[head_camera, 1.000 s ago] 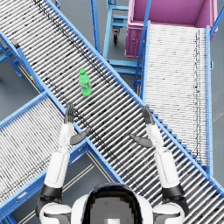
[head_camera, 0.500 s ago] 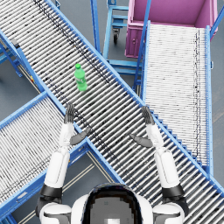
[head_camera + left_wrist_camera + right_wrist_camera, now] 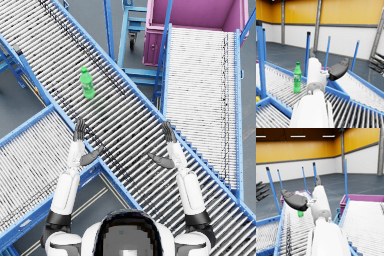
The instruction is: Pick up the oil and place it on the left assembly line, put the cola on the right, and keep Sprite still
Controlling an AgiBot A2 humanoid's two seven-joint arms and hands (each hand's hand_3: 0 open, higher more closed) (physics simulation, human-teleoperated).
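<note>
Hovering lower left, left hand [image 3: 79, 145], fingers spread, gripped nothing. Stood upright at upper left on the diagonal conveyor [image 3: 130, 125], well apart from both hands: the Sprite [image 3: 87, 84]. Lower right, right hand [image 3: 169, 146] likewise open and empty. Showed no oil or cola; risked grabbing or toppling the Sprite by mistake.

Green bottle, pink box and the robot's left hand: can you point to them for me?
green bottle [image 3: 87, 85], head view, middle of its body.
pink box [image 3: 154, 47], head view, its outer side wall.
left hand [image 3: 82, 147], head view, middle of the hand.
</note>
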